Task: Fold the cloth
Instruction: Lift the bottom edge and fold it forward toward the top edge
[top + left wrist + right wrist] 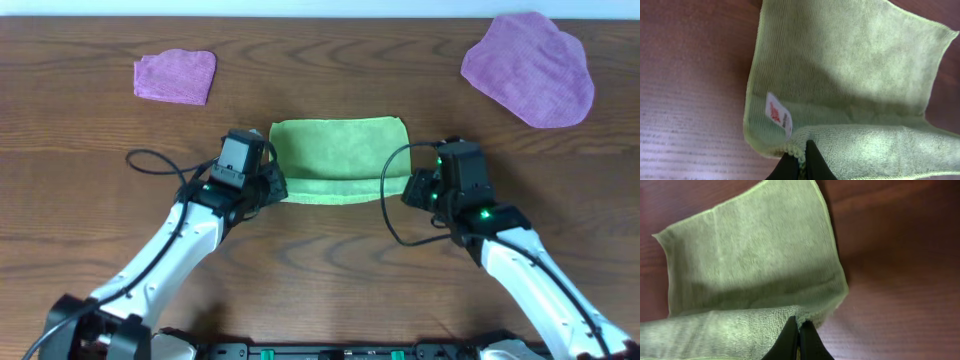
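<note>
The cloth [338, 150] lies centred on the table [90, 130], near edge raised — left gripper [801, 159] pinching the corner by the white tag [779, 114], right gripper [798, 332] pinching the opposite near corner.

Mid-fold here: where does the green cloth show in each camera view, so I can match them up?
Overhead: the cloth lies mid-frame.
Left wrist: it fills the upper right; the left hand pinches its near corner by the white tag.
Right wrist: it fills the left; the right hand pinches the other near corner.
Shared landmark: the near edge between the two pinches.
</note>
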You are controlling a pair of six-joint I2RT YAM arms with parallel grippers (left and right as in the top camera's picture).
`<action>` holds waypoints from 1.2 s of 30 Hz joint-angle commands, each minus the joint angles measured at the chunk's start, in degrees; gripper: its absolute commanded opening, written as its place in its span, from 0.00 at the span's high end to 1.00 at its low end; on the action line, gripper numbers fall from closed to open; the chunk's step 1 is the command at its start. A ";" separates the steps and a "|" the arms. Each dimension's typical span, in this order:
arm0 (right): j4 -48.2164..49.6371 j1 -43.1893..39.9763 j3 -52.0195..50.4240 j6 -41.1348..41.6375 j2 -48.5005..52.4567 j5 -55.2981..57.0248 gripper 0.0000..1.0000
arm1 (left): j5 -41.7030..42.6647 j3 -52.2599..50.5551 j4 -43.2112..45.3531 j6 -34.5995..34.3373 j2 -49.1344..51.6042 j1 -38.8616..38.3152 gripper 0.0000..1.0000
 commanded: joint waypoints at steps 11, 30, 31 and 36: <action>2.16 -2.51 8.04 -4.87 8.96 0.17 0.98 | -2.82 10.43 -0.63 7.63 6.49 2.75 0.94; 2.60 -3.21 19.74 -8.22 21.03 0.42 0.98 | -2.80 18.27 -0.15 11.87 14.25 5.35 0.94; 2.60 -3.21 20.06 -8.26 21.42 0.42 0.98 | -2.82 18.86 -0.17 12.46 14.80 5.35 0.94; 3.30 -3.34 21.53 -8.70 23.45 0.66 0.99 | -2.84 21.49 -0.37 13.33 17.29 5.66 0.94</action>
